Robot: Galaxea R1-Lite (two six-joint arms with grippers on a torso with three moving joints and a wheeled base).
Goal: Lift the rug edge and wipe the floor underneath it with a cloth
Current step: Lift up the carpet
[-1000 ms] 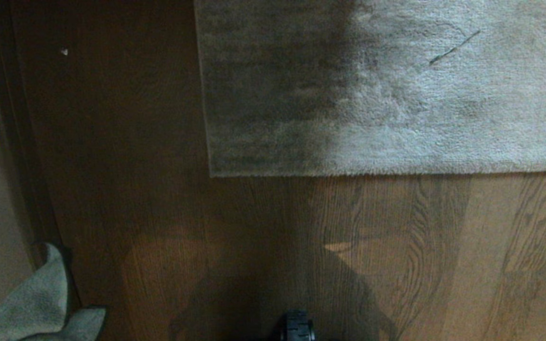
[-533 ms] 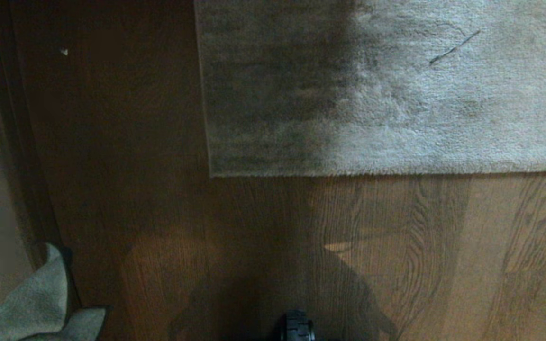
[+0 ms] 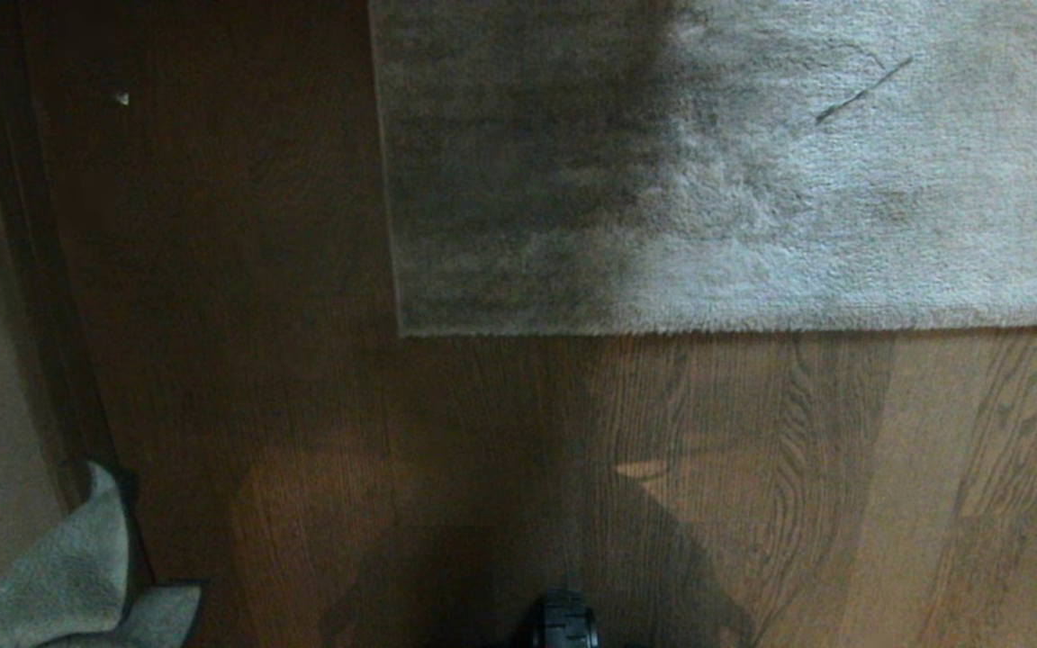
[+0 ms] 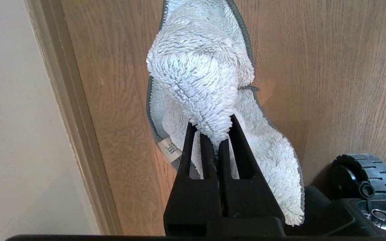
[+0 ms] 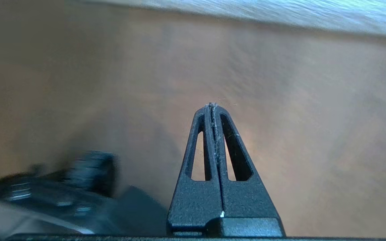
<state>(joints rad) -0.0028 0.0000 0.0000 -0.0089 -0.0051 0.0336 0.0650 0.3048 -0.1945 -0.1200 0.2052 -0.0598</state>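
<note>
cloth (image 4: 199, 77) pinched in left gripper (image 4: 215, 134) at seven o'clock; empty closed right gripper (image 5: 212, 106) may fumble flat rug edge (image 3: 743, 329).

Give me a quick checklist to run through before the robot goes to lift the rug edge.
1. Cloth held in the left hand: ok, pinched between shut fingers, hanging over the floor.
2. Right hand free for lifting: ok, empty, but its fingers are shut and must open first.
3. Rug edge in view and lying flat: ok, corner visible too.
4. Floor in front of the rug edge unobstructed: ok in the head view.
5. Right hand near the rug edge: not ok, it is over bare floor, with the rug beyond it.
6. Dirt under the rug: cannot tell, covered.
</note>
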